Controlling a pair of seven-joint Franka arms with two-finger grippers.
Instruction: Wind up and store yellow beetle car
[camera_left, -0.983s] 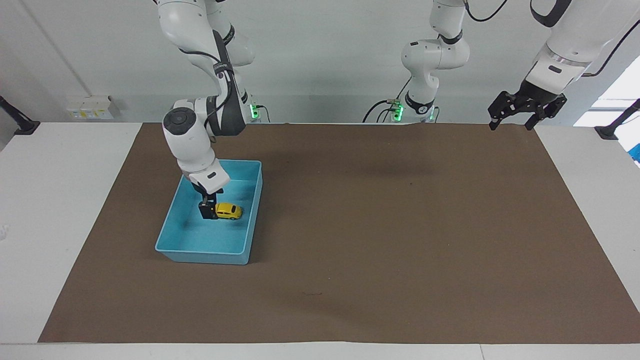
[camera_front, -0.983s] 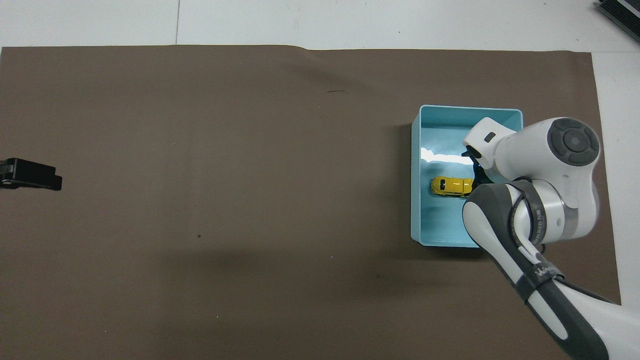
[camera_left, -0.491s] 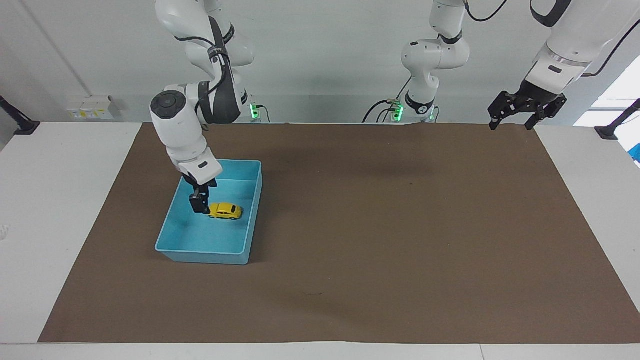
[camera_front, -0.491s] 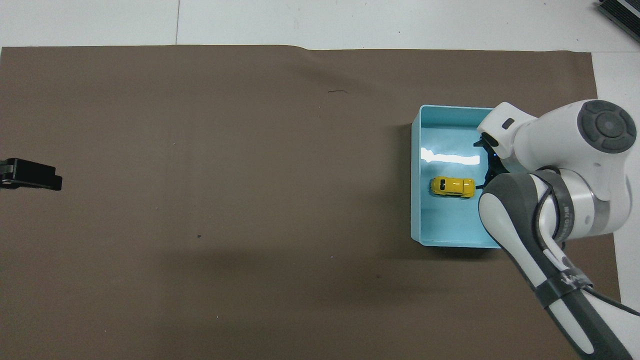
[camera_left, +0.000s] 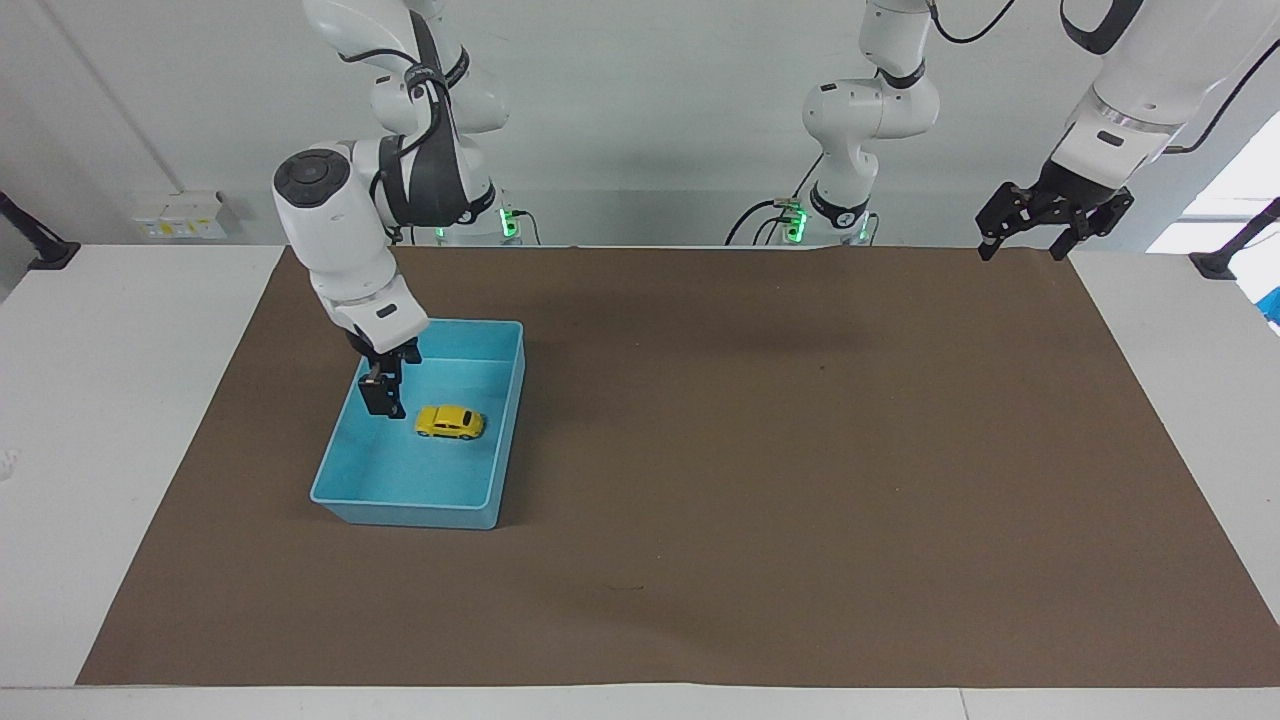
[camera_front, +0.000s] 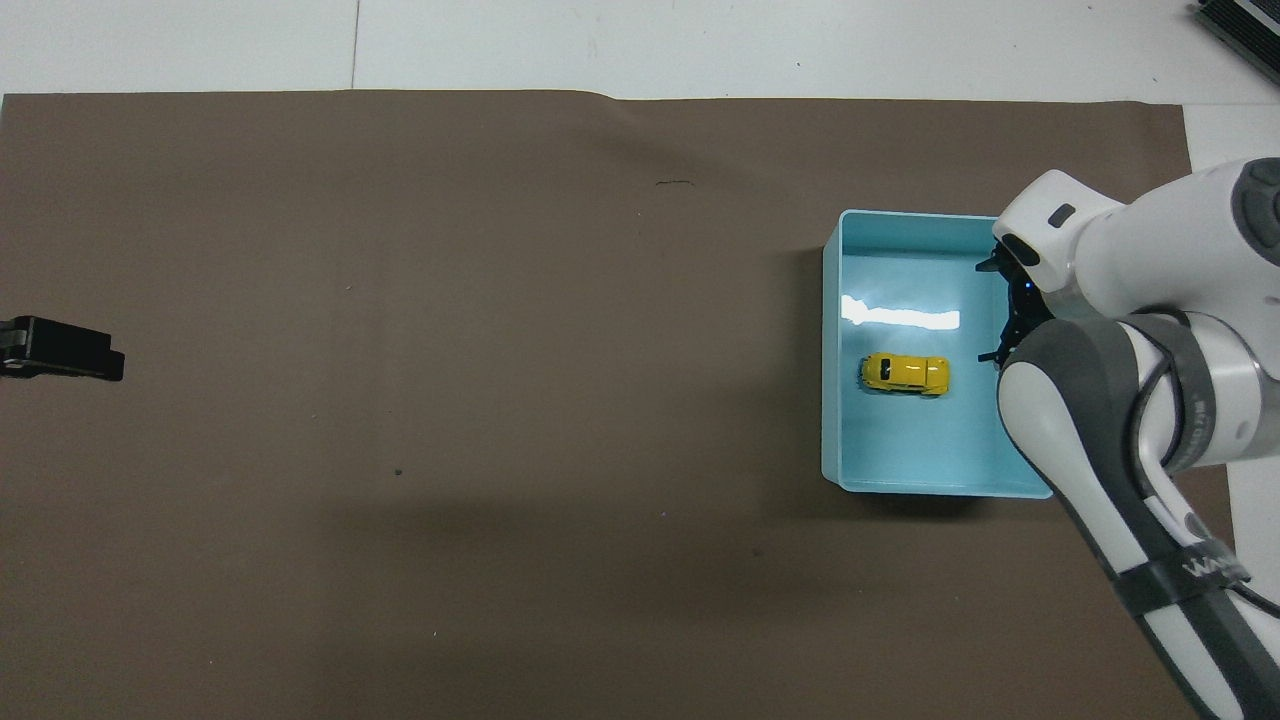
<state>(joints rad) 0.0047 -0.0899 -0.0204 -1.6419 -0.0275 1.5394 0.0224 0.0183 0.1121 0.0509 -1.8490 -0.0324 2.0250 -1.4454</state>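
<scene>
Yellow beetle car (camera_left: 450, 422) lies in blue tray (camera_left: 400, 509), beside the released right gripper (camera_left: 381, 398).

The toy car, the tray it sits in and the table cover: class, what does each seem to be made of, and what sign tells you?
Toy car: glossy yellow shell, painted metal or hard plastic; which one is unclear.
Tray: smooth light-blue plastic, judging by the bright glare on its floor.
Table cover: matte brown sheet, probably paper or card; no shine, a faint ripple along one edge.

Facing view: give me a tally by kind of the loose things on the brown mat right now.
Yellow beetle car: 1
Blue tray: 1
Total: 2
</scene>
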